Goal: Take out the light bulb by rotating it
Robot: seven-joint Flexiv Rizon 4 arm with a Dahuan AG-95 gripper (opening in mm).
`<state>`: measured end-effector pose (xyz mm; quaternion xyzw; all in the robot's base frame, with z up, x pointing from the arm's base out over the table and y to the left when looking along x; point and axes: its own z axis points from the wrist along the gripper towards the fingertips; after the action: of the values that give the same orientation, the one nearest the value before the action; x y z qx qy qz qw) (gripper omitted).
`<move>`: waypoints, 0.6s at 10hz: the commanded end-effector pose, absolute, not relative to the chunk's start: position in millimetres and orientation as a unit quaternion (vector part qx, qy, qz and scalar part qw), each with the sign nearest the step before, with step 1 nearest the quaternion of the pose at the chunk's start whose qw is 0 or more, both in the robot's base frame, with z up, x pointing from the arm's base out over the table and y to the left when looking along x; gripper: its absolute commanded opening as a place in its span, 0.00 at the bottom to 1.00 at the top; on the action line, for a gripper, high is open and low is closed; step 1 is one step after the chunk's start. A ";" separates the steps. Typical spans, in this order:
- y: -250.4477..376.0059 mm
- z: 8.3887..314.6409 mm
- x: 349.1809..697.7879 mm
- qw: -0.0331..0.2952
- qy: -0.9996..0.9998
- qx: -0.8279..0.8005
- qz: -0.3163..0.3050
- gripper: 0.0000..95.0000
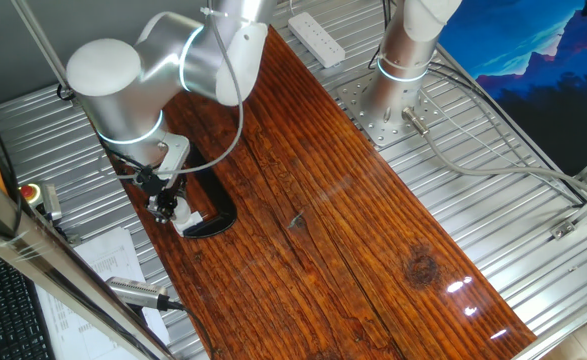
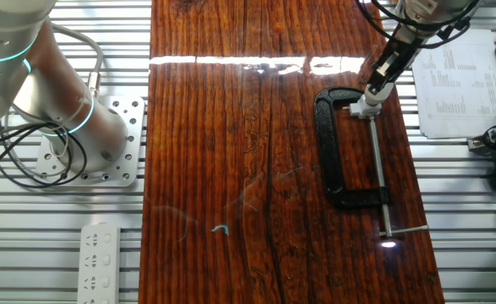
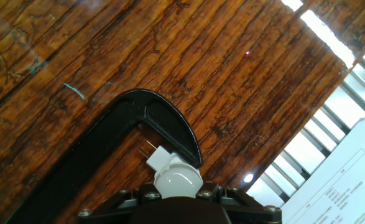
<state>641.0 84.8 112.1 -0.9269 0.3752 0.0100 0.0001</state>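
Pincer (image 3: 177, 194) grips light bulb (image 3: 178, 179); printed paper (image 3: 347, 190) text unreadable.

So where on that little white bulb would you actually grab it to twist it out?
Grip the light bulb by its rounded white dome, from above, along its axis. Its lower end sits in the white socket block held in the black C-clamp, so only the dome is free. The gripper is at the dome in that line; I cannot tell if it is closed.

Bright, even light falls from above, and all three views are sharp across the table. White glare streaks the glossy wooden board (image 2: 256, 169) along its far and near edges. Shadows under the black clamp (image 2: 340, 152) are faint.
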 end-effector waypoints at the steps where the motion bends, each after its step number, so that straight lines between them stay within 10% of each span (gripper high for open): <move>1: 84.6 113.2 641.3 -0.003 0.371 -0.928 0.010 0.40; 3: 84.6 113.2 641.3 -0.003 0.373 -0.928 0.012 0.40; 6: 85.1 113.9 642.2 -0.004 0.391 -0.920 0.014 0.80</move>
<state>641.9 85.5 112.8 -0.9205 0.3904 0.0141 -0.0040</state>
